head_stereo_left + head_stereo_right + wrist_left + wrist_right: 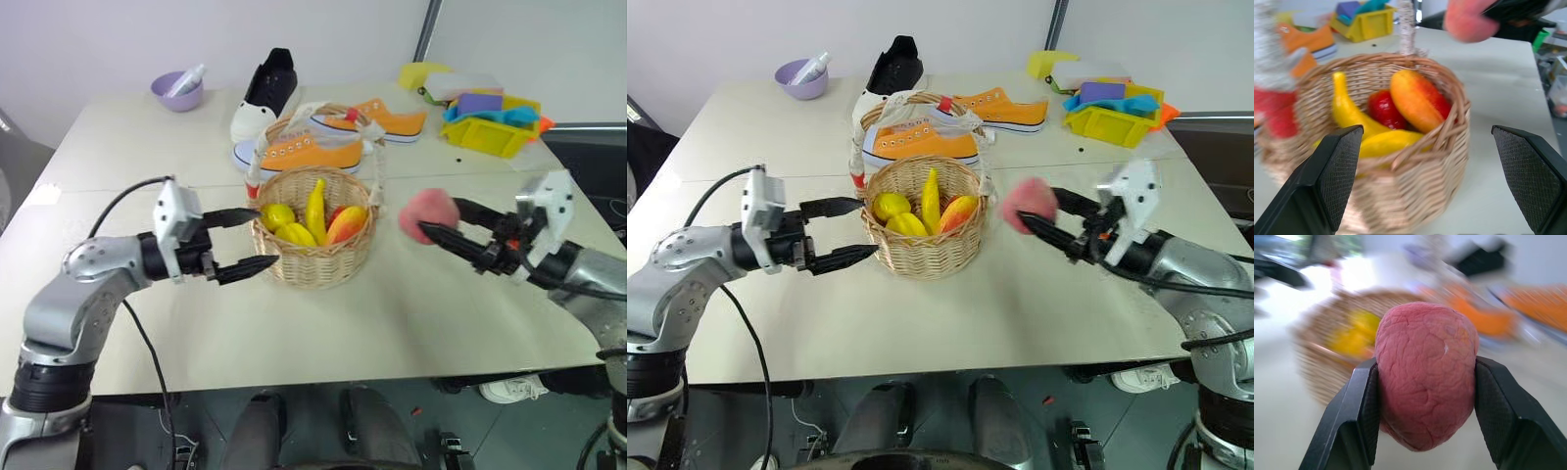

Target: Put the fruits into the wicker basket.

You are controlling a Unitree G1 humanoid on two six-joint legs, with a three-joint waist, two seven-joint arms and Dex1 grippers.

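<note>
Right now my right gripper [431, 223] has its jaws clamped on the peach [1425, 374], one black finger pressed against each side of the fruit. I see the peach lifted clear of the counter [411, 323], off to the right of the wicker basket [313, 257] and near its rim, but not over the opening. That gripper lies roughly level and points toward the basket.

My left gripper [263, 238] stands with its jaws wide apart and nothing between them. It sits just beside the basket's left wall, also roughly level, with one fingertip near the rim and the other lower against the weave; I cannot tell whether either touches the wicker.

Inside the basket the mango [1419, 100] lies tilted against the right-hand wall. Next to it sit a banana [315, 208] standing on end, a red apple [1383, 108] partly hidden beneath the mango, and yellow lemons [277, 215] on the left side. The basket's arched handle [371, 147], wrapped in white with red spots, rises over the fruit.

Behind the basket on the counter lie two orange shoes [299, 152] and a black and white shoe [265, 90]. A purple bowl [176, 92] stands at the far left corner. A yellow bin [488, 132] with coloured items sits at the far right.
</note>
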